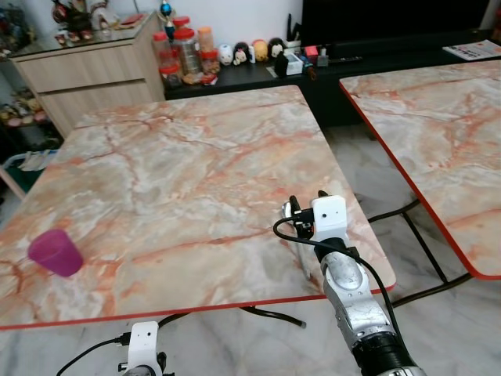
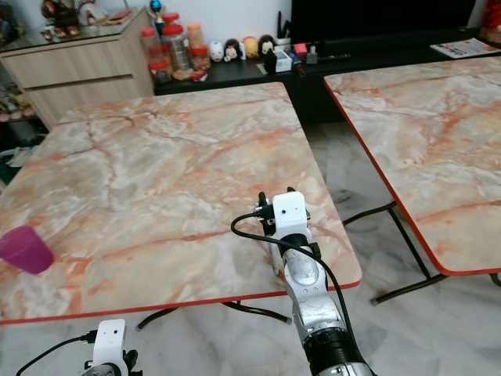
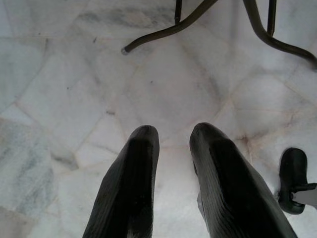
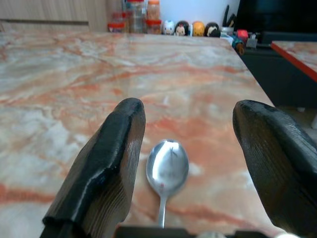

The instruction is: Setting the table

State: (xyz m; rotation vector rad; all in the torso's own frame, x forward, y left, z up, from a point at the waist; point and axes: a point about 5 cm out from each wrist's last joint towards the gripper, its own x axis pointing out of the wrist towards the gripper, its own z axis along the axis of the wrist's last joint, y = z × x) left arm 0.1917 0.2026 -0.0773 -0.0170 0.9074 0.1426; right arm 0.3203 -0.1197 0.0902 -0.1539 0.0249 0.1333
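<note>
The right arm (image 1: 356,301) is clad in silver metal, ending in a black ribbed collar; a white camera box (image 1: 329,215) is mounted at its wrist, looped by a black cable (image 2: 266,239). Finely ribbed black fingers (image 4: 106,168) are seen. A white box (image 1: 143,343) with a black cable tops the left arm.

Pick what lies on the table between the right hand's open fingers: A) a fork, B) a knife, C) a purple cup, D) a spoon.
D: the right wrist view shows a metal spoon lying bowl-up on the marble table, between the spread fingers of the right hand.
</note>
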